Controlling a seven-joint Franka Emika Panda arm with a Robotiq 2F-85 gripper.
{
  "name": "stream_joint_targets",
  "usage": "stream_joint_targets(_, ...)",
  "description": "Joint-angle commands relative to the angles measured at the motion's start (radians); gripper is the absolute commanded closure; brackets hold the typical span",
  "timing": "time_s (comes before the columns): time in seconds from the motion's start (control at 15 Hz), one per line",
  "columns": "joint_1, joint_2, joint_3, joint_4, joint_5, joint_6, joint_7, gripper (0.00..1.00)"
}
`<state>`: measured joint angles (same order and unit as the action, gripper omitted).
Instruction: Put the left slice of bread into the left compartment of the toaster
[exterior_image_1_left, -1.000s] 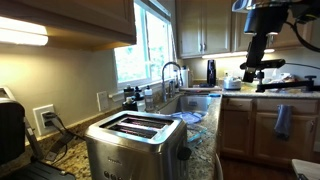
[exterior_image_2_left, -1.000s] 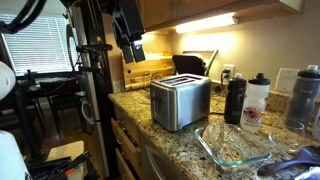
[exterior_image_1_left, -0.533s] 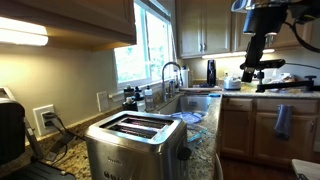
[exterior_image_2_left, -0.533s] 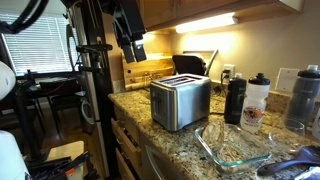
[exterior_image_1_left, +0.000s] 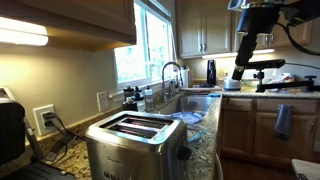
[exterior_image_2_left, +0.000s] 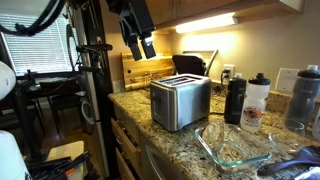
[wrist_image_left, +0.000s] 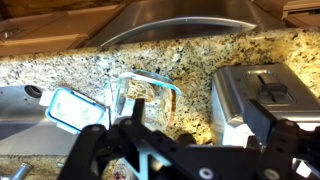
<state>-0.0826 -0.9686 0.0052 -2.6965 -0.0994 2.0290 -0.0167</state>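
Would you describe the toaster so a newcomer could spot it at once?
On the speckled granite counter stands the toaster. It is the brushed-steel box with two long dark slots on top, unlike the dark bottle and clear glass dish beside it.

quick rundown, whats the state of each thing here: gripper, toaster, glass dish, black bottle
gripper: open, holding nothing, up in the air clear of the counter
toaster: upright on the counter, both top slots empty
glass dish: right side up, empty
black bottle: standing upright, cap on
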Motion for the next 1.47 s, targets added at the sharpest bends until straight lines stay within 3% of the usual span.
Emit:
stream_joint_targets(0.0,-0.011,0.031,0.001,-0.004,-0.024,0.063,0.03,0.0)
stream_joint_targets(1.4,-0.023,0.241,0.013,0.055,-0.023,0.237,0.08,0.0)
